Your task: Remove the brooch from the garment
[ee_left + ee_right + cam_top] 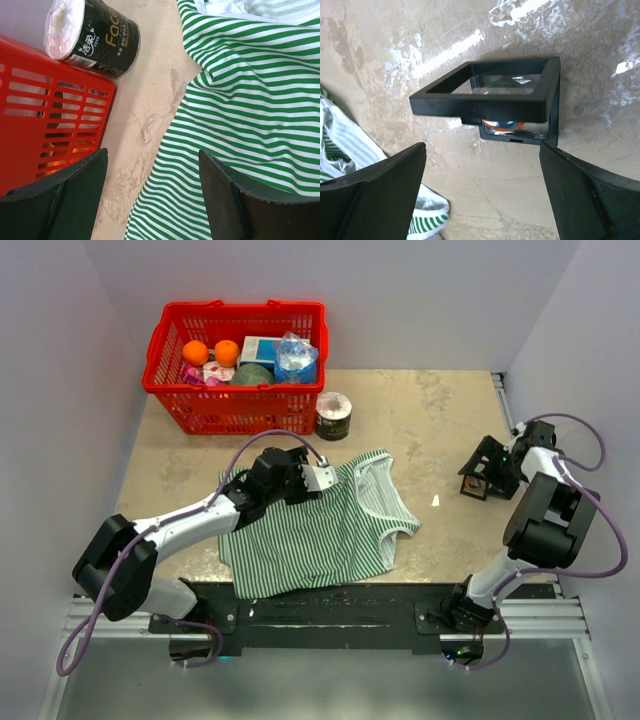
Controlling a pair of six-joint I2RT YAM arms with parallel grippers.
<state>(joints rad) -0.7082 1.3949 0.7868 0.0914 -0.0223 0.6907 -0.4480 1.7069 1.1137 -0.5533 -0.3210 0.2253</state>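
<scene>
1. Worktop (440,415): a beige, worn surface that carries everything listed below.
2. Garment (310,540): a green-and-white striped sleeveless top lying flat at the near edge of the worktop, left of centre. Its white-trimmed neck opening points toward the right edge.
3. Left gripper (322,478): it hangs over the far left part of the garment. The wrist view shows its jaws wide apart and holding nothing. One finger (75,195) is over bare worktop on the basket side and the other is over the striped cloth (250,100). It is not touching the cloth.
4. Black frame (476,483): a small square case near the right edge of the worktop, well apart from the garment. It stands open, with its clear-windowed lid (485,92) raised over the base.
5. Brooch (502,125): a small round disc showing orange and blue, lying in the base of the black frame. The lid hides part of it. It is off the garment.
6. Right gripper (482,147): it hangs at the black frame with its jaws spread wide, one finger on each side of the case, gripping nothing. A corner of the garment (340,135) shows beside its left finger.
7. Basket (235,306): red plastic, at the far left corner of the worktop. It holds two oranges (195,352) and other packaged goods.
8. Paper roll (333,416): a roll in a dark wrapper, standing just beside the basket's near right corner.
</scene>
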